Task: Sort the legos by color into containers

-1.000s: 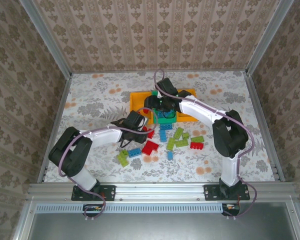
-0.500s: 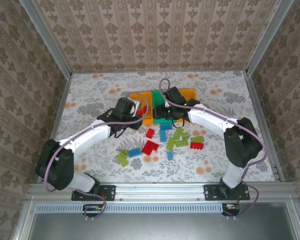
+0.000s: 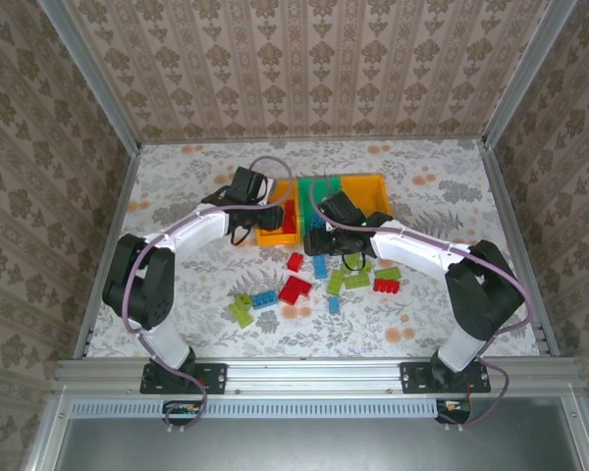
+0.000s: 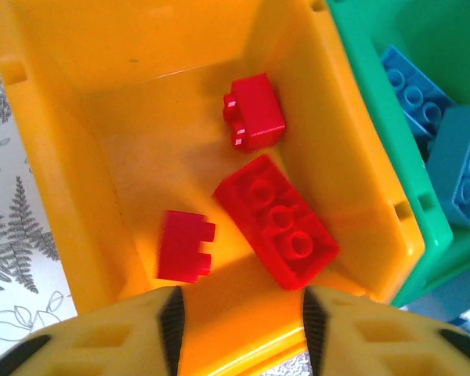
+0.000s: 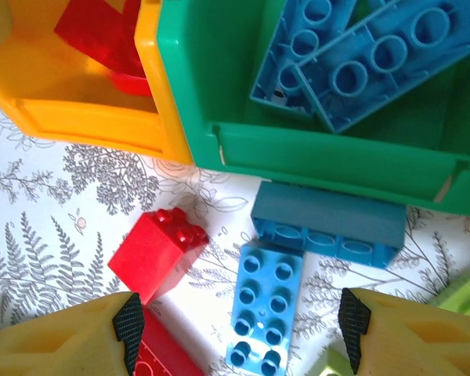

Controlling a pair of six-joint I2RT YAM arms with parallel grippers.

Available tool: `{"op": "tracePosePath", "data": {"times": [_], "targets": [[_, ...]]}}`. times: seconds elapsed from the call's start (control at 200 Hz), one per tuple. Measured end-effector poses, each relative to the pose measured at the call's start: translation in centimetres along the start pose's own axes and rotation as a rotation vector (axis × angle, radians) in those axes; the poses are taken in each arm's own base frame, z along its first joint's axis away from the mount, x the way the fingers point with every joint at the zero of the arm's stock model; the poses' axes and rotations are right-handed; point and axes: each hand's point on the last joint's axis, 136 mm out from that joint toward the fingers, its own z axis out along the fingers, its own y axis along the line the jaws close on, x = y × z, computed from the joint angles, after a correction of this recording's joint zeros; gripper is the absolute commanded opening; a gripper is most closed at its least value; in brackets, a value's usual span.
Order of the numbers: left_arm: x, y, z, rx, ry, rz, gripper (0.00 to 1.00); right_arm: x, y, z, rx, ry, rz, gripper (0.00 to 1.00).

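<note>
On the flowered tabletop (image 3: 177,196) the row of bins (image 3: 368,188) sits toward the far side, with loose bricks (image 3: 294,289) scattered in front. Our left fingers (image 4: 125,337) hang apart and empty above the left orange bin (image 4: 102,117), which has three red bricks (image 4: 274,231) lying inside. Our right fingers (image 5: 70,337) are spread wide, holding nothing, and straddle a light blue brick (image 5: 265,313) just before the green bin (image 5: 219,86). Its long axis seems to run across the closing line, so we judge the right arm nearer.

Lab robot cell: aluminium frame (image 3: 90,78) boxes in a floral tabletop (image 3: 177,186), patterned panels (image 3: 304,69) serve as walls, left arm (image 3: 201,228) and right arm (image 3: 417,250) are bolted to the near rail (image 3: 314,373).
</note>
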Motion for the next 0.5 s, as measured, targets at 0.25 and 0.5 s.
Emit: {"op": "tracePosePath", "data": {"times": [0.25, 0.5], "targets": [[-0.5, 0.0, -0.3, 0.003, -0.019, -0.047, 0.89, 1.5, 2.2, -0.1, -0.009, 0.005, -0.102, 0.70], [0.2, 0.8, -2.9, -0.018, -0.057, -0.081, 1.00, 3.2, 6.0, 1.9, -0.007, 0.048, -0.364, 0.75]]}}
